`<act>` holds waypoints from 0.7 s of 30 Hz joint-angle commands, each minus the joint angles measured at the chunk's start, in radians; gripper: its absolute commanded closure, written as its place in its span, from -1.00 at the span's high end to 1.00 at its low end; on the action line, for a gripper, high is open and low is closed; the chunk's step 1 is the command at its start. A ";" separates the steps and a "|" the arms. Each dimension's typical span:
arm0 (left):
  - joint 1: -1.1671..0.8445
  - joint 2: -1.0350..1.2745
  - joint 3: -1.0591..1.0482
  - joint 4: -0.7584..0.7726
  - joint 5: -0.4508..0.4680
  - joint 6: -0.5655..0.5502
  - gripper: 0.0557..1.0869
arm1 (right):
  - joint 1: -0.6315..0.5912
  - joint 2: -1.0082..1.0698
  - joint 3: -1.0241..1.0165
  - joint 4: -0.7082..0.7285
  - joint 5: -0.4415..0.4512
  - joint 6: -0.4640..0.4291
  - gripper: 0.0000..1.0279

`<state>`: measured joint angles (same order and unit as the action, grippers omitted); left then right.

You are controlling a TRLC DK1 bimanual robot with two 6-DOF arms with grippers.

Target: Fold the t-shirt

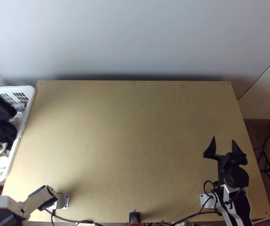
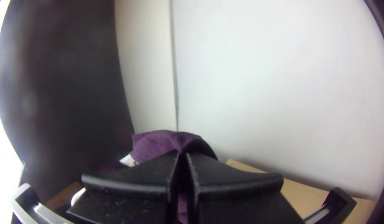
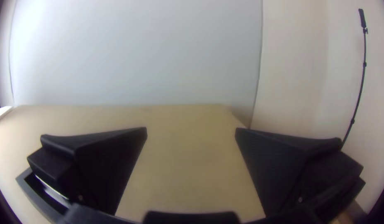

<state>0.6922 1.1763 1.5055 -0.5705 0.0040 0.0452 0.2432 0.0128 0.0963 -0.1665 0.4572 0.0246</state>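
Your left gripper (image 2: 183,157) clenches the purple shirt (image 2: 155,144), which, carried too low, could snag the basket (image 1: 29,90) at nine o'clock; your right gripper (image 1: 223,139), at four, is spread.

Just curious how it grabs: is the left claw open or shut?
Shut: the left claw has its fingertips nearly together, with purple cloth showing between and beyond them.

No readable text anywhere
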 commanded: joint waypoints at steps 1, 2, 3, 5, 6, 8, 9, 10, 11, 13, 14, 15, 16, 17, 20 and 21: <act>-0.269 -0.070 0.193 -0.109 -0.002 -0.062 -0.92 | -0.038 0.032 0.000 0.004 0.017 -0.018 0.93; -0.310 -0.069 0.213 -0.118 -0.006 -0.071 -0.92 | -0.016 0.044 0.000 0.009 0.017 -0.031 0.93; -0.359 -0.066 0.231 -0.132 -0.009 -0.084 -0.92 | 0.007 0.058 0.000 0.022 0.017 -0.057 0.93; -0.471 -0.046 0.272 -0.163 -0.030 -0.096 -0.92 | 0.030 0.078 0.000 0.039 0.018 -0.080 0.93; -0.519 -0.030 0.297 -0.186 -0.039 -0.111 -0.92 | 0.028 0.079 0.000 0.041 0.018 -0.084 0.93; -0.617 0.009 0.355 -0.236 -0.062 -0.142 -0.92 | 0.033 0.088 0.002 0.067 0.020 -0.135 0.93; -0.658 0.026 0.375 -0.250 -0.075 -0.157 -0.92 | 0.038 0.098 0.002 0.090 0.020 -0.181 0.93; -0.701 0.042 0.398 -0.261 -0.075 -0.174 -0.92 | 0.041 0.105 0.002 0.114 0.020 -0.229 0.93; -0.729 0.060 0.423 -0.275 -0.075 -0.188 -0.92 | 0.039 0.105 0.005 0.140 0.020 -0.315 0.93; -0.781 0.089 0.467 -0.295 -0.075 -0.199 -0.92 | 0.053 0.093 0.003 0.156 0.020 -0.367 0.92; -0.810 0.109 0.492 -0.310 -0.073 -0.199 -0.92 | 0.054 0.090 0.003 0.157 0.018 -0.365 0.92; -0.843 0.126 0.516 -0.324 -0.075 -0.199 -0.92 | 0.065 0.085 0.003 0.157 0.018 -0.362 0.92; -0.870 0.144 0.544 -0.336 -0.075 -0.199 -0.92 | 0.082 0.070 0.003 0.165 0.018 -0.353 0.92; -0.925 0.177 0.590 -0.359 -0.076 -0.194 -0.92 | 0.103 0.019 0.000 0.159 0.018 -0.333 0.92; -1.005 0.229 0.662 -0.385 -0.078 -0.174 -0.92 | 0.113 -0.017 0.002 0.209 0.020 -0.242 0.93; -1.039 0.250 0.687 -0.390 -0.078 -0.163 -0.92 | 0.107 0.001 0.002 0.263 0.020 -0.226 0.92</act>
<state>-0.1268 1.3067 2.0190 -0.8902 -0.0654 -0.1318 0.3191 0.0555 0.0982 -0.0139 0.4755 -0.2646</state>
